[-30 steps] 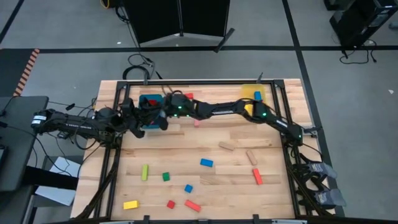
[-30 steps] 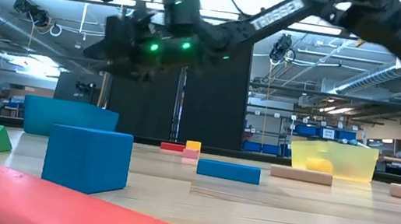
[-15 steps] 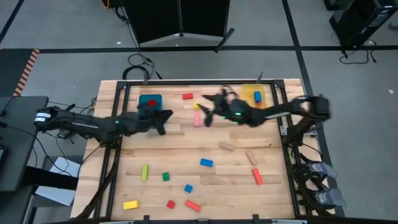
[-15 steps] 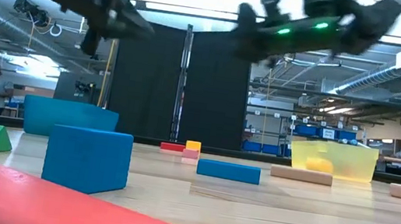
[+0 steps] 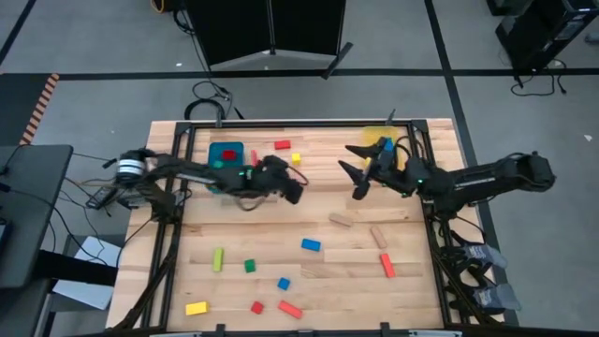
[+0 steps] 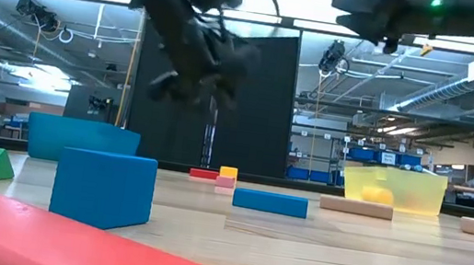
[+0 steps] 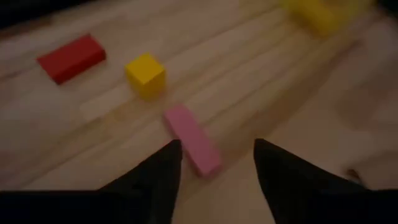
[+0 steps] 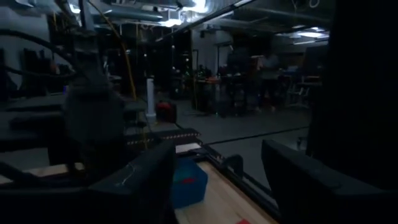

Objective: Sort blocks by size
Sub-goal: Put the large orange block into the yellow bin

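The left gripper [image 5: 296,190] reaches out over the far middle of the table, its fingers [image 7: 163,175] spread apart with nothing between them. In its wrist view a pink bar [image 7: 192,139] lies on the wood just ahead of the fingers, with a yellow cube [image 7: 145,73] and a red bar [image 7: 71,58] beyond it. The right gripper [image 5: 354,169] hangs in the air near the yellow bin [image 5: 378,139], jaws parted and empty; it points across toward the blue bin [image 5: 226,149], which seems to hold a red block [image 5: 229,155], though that is hard to make out from above. The other blocks lie loose: two plain wood bars [image 5: 342,221] right of centre, a blue bar [image 5: 311,245] mid-table, a red bar [image 5: 387,265] toward the right, and green [image 5: 250,266], lime [image 5: 218,259], blue [image 5: 283,284], yellow [image 5: 196,308] and red [image 5: 290,309] pieces along the near edge
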You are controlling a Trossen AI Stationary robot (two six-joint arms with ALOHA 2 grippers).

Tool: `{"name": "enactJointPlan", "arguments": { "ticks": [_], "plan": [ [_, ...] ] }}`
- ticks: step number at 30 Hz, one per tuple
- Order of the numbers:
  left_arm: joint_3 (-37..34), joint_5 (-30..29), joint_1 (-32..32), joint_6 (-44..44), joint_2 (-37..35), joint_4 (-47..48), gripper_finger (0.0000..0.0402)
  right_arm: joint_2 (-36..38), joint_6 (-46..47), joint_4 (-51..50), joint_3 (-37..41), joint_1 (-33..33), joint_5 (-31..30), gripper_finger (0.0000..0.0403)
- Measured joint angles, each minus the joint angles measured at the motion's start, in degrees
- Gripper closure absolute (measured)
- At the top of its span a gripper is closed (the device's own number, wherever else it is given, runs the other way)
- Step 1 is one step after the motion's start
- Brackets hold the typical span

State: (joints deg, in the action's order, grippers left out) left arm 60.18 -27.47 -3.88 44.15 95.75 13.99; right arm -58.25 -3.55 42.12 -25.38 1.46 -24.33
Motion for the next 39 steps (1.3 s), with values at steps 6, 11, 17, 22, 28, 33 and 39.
{"name": "enactJointPlan", "arguments": {
  "ticks": [6,11,17,22,28,33,39],
  "plan": [
    [8.92,3.3,-1.96,1.32,10.37,4.01,0.0125,3.11,-1.15,-4.8,0.13,-2.55,-1.83,0.0151],
    [12.82,4.31,-3.18,2.84,15.87,6.65,0.0103,3.2,-1.17,-5.08,0.13,-3.96,-1.87,0.0153],
    [13.73,4.22,-3.76,5.58,18.65,9.72,0.0101,3.18,-1.17,-5.04,0.13,-5.34,-1.87,0.015],
    [13.76,5.0,-4.31,5.56,20.76,8.54,0.0102,3.18,-1.16,-5.0,0.13,-5.56,-1.87,0.0153],
    [13.93,4.79,-4.39,5.44,22.3,8.42,0.0139,3.18,-1.14,-5.0,0.13,-5.93,-1.8,0.0151],
    [13.9,4.26,-4.39,5.07,22.42,8.4,0.0233,3.18,-1.05,-4.98,0.13,-6.11,-1.76,0.015],
    [13.86,5.18,-3.96,1.67,22.39,7.86,0.0296,3.18,-1.1,-4.95,0.13,-6.11,-1.72,0.0155]
  ]
}}
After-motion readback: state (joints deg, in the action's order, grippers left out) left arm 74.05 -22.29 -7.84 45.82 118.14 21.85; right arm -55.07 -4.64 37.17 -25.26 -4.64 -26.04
